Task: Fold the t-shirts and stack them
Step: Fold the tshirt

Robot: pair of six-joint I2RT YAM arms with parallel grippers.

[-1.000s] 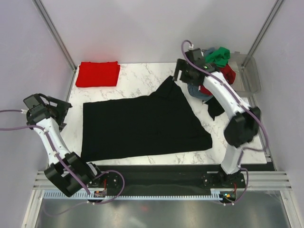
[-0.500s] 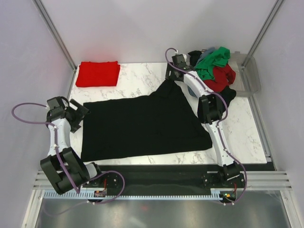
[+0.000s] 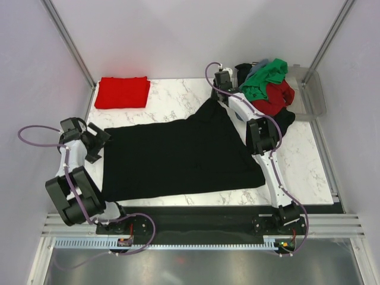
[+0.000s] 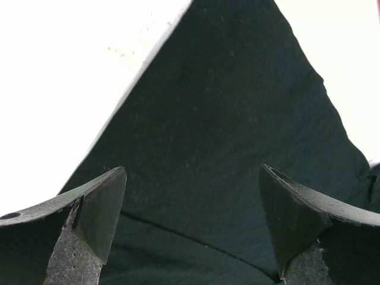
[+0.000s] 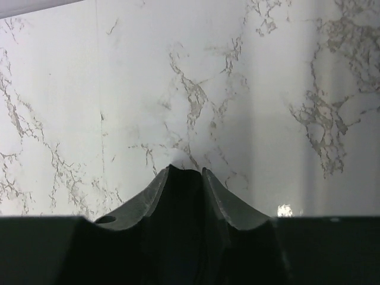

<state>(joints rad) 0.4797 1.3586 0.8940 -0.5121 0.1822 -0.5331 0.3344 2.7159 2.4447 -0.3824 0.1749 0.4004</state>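
Note:
A large black t-shirt [image 3: 178, 154] lies spread flat across the marble table. My left gripper [image 3: 98, 142] hovers at its left edge and stands open. In the left wrist view the black t-shirt [image 4: 225, 148] fills the space under the wide-apart fingers of that gripper [image 4: 193, 178]. My right gripper [image 3: 218, 96] sits at the shirt's far sleeve tip. Its narrow jaws [image 5: 187, 169] pinch black cloth above the marble. A folded red t-shirt [image 3: 122, 92] rests at the back left. More t-shirts are heaped at the back right, green [image 3: 264, 77] over red [image 3: 278, 95].
A clear plastic bin [image 3: 316, 95] stands past the heap at the right edge. Frame posts rise at both back corners. Bare marble [image 3: 178, 98] shows between the red t-shirt and the black sleeve, and to the right of the black t-shirt [image 3: 297, 160].
The right arm swung from the heap to the black sleeve tip and its jaws closed on the cloth. The left gripper moved right to the shirt's left edge, still open.

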